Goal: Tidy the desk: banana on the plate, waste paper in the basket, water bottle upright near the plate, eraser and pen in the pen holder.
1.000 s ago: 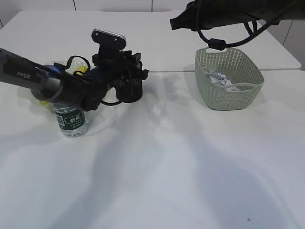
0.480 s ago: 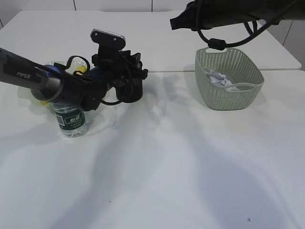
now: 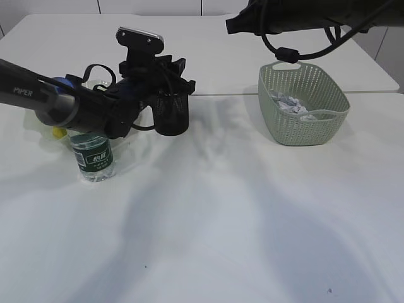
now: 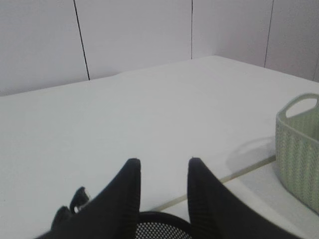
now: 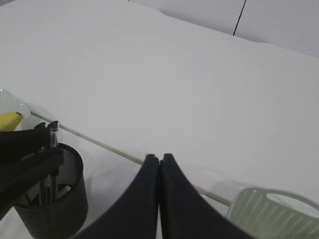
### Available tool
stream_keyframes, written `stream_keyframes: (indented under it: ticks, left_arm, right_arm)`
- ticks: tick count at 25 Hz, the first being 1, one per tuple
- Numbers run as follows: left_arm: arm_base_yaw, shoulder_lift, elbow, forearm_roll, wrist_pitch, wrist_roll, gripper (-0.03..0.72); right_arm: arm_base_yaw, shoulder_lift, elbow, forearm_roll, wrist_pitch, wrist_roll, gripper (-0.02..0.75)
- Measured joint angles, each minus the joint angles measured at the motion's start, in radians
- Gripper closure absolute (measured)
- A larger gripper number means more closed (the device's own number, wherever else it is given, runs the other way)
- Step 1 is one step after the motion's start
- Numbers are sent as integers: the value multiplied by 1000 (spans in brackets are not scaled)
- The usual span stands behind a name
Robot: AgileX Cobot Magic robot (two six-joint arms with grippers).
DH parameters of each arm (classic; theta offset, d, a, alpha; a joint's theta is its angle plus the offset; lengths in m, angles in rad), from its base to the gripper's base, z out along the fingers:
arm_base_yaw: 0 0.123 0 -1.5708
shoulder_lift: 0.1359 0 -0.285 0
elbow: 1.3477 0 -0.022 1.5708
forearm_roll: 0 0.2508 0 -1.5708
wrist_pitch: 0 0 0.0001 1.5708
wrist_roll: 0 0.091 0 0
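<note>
The black mesh pen holder (image 3: pixel 172 115) stands left of centre, and a pen (image 5: pixel 52 149) stands upright inside it. My left gripper (image 4: pixel 163 162) hovers open just above its rim (image 4: pixel 160 223), with nothing between the fingers. The water bottle (image 3: pixel 93 158) stands upright in front of my left arm. A bit of banana (image 5: pixel 9 120) lies on the clear plate (image 5: pixel 14 105). Crumpled waste paper (image 3: pixel 289 102) lies in the green basket (image 3: pixel 315 123). My right gripper (image 5: pixel 159 158) is shut and empty, high over the table behind the holder. The eraser does not show.
My left arm (image 3: pixel 57 107) stretches in from the left and hides most of the plate. The right arm (image 3: pixel 297 16) crosses the top of the exterior view above the basket. A seam (image 3: pixel 221 95) joins two white tabletops.
My left gripper has risen a little, so more of the pen holder shows. The right arm has barely moved.
</note>
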Motion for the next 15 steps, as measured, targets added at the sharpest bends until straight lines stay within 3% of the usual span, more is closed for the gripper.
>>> stream_keyframes:
  ticks: [4,15]
  left_arm:
    - [8,-26,0,-2,0,0,468]
    - [49,-126,0,-6,64,9,592]
  right_arm:
    - [0,0,0,0,-41,0,754]
    - [-2,0,0,-2,-86,-9,754]
